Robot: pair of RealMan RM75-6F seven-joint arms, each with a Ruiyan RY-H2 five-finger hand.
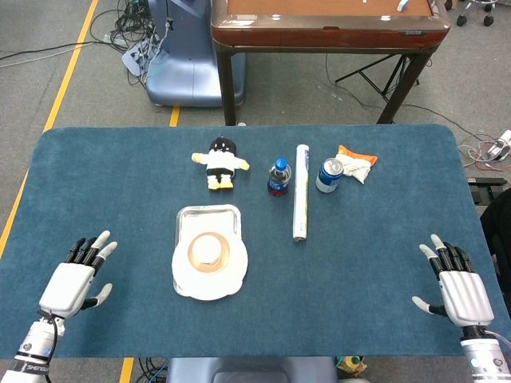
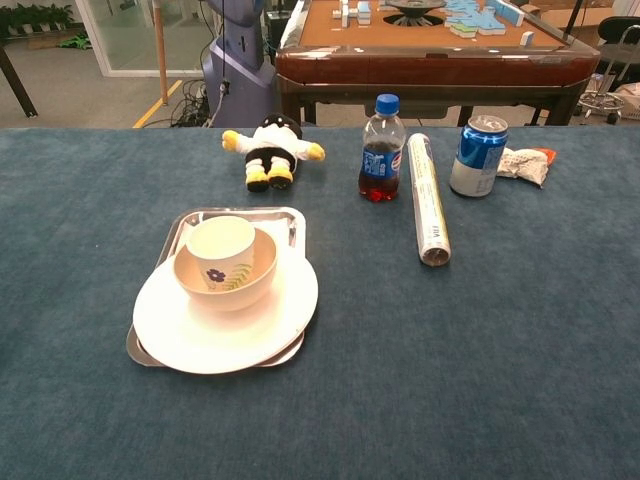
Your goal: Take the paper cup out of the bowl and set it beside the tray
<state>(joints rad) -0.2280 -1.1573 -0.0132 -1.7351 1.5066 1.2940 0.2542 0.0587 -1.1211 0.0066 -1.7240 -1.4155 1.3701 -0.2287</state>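
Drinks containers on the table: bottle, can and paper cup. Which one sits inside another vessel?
The paper cup. It stands upright in the bowl on the plate, while the bottle and can stand directly on the blue table.
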